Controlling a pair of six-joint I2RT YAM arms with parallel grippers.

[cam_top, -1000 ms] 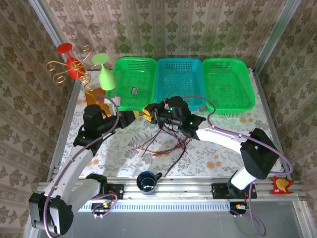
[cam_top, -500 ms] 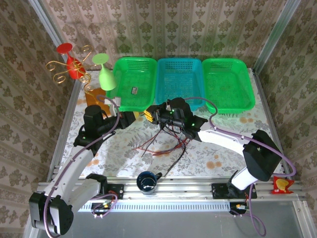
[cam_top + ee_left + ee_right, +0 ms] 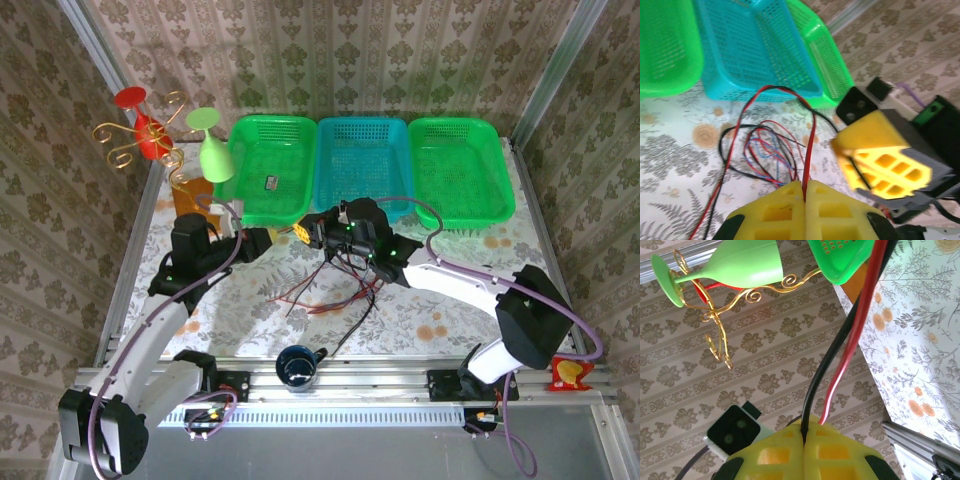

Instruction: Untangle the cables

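Near the middle, the cables (image 3: pixel 335 292) lie as a loose snarl of black and red-brown strands on the counter (image 3: pixel 440 325), rising from there towards both my end effectors. I judge them light, limp and a little springy, so a pull on one strand would drag its neighbours; they look thin enough to slip unless pinched flat; the best hold seems to be a single clear run, away from the crossings. My left end effector (image 3: pixel 805 192) is clenched on one red strand; my right end effector (image 3: pixel 804 434) is clenched on a black strand only. The left wrist view separates the loops crossing in front of the blue basket (image 3: pixel 755 50), which the overhead view merges into one mass; the right wrist view follows two strands up past a green goblet (image 3: pixel 740 262); the overhead view gives how close together my end effectors hang, just before the baskets.
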